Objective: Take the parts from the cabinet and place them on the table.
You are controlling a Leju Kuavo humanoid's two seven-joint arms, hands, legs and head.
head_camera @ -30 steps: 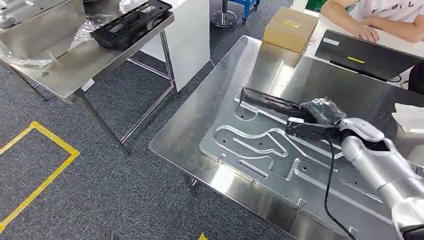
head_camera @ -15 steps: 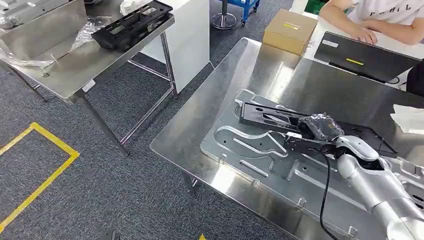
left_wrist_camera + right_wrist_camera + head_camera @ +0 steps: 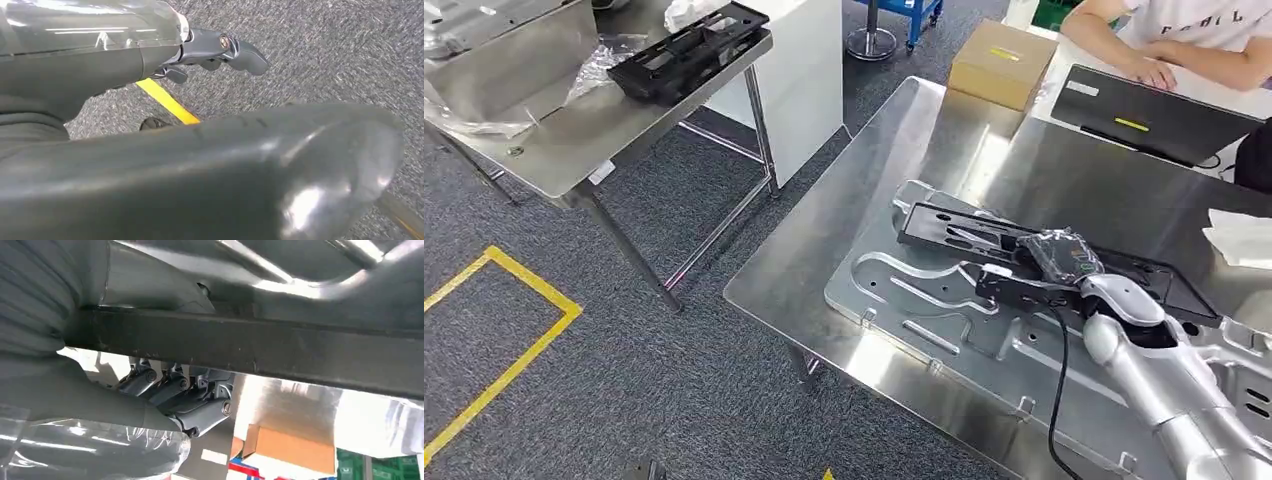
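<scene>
The table (image 3: 864, 200) is filling the centre and right of the head view, with a big grey moulded plate (image 3: 944, 310) lying across its lower middle. On that plate a long black frame (image 3: 954, 232) is lying almost flat, running from centre frame towards the right edge. The right robot hand (image 3: 1052, 262), wrapped in clear film, is gripping the frame's near rail; in the right wrist view its dark fingers (image 3: 175, 390) are curling under the black bar, so the hand is closing on the part, not spread.

So this part is judged to be as good as delivered: it is sitting on the plate and only the release is remaining. A second frame (image 3: 686, 52) is waiting on the side table (image 3: 544, 130) at upper left, so at least one more trip is probably left. The cabinet itself cannot be made out.

The left robot hand (image 3: 215, 50) is hanging over grey carpet and a yellow floor line; its fingers are curling slightly with nothing in them.

For room, the table's near edge is running diagonally just below the plate, so withdrawing downward in the frame looks free. Upper right is getting crowded: a cardboard box (image 3: 1004, 60), a dark laptop (image 3: 1154, 115) and a person's forearm (image 3: 1164, 60) are sitting along the far edge, well apart from the frame
</scene>
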